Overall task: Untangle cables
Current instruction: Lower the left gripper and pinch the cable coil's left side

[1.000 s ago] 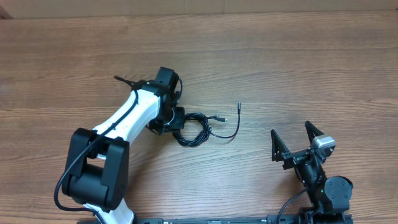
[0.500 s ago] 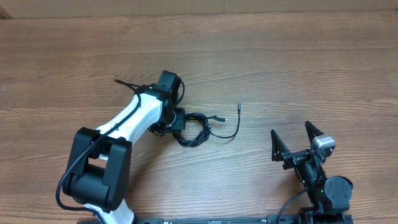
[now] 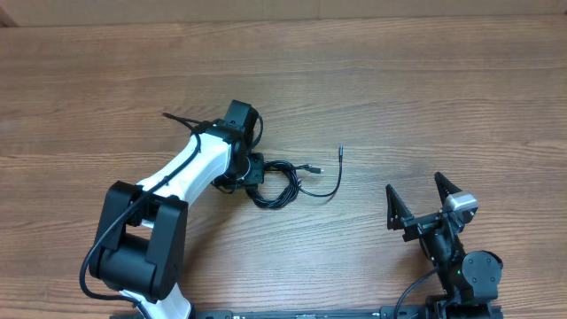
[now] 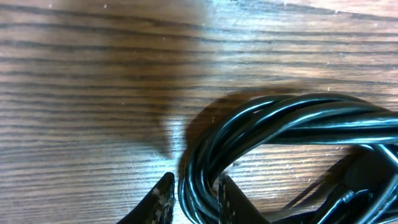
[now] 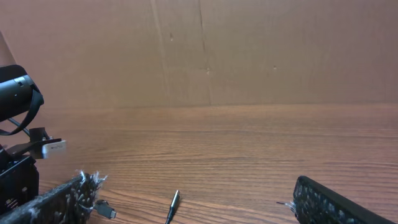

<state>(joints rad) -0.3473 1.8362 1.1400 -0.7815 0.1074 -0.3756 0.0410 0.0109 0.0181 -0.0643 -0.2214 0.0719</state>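
Note:
The cables [image 3: 280, 182] lie as a small black coil at mid-table. One loose strand curves right to a plug end [image 3: 341, 151], and a short silver-tipped plug [image 3: 312, 167] sticks out of the coil. My left gripper [image 3: 253, 174] is at the coil's left edge. In the left wrist view its fingers [image 4: 163, 200] flank a bundle of glossy black strands [image 4: 280, 118] on both sides and are still part open. My right gripper [image 3: 414, 184] is open and empty at the front right, well away from the coil. In the right wrist view a silver-tipped plug [image 5: 173, 204] lies on the wood ahead between its fingers.
Wooden table [image 3: 425, 97] all around, with a brown cardboard wall [image 5: 205, 50] at the back. The white left arm [image 3: 190, 164] stretches from the front left to the coil. A second plug [image 5: 104, 212] shows by the right gripper's left finger.
My left arm shifted slightly right toward the coil a second ago and has been still since. The cables and the right arm have not moved.

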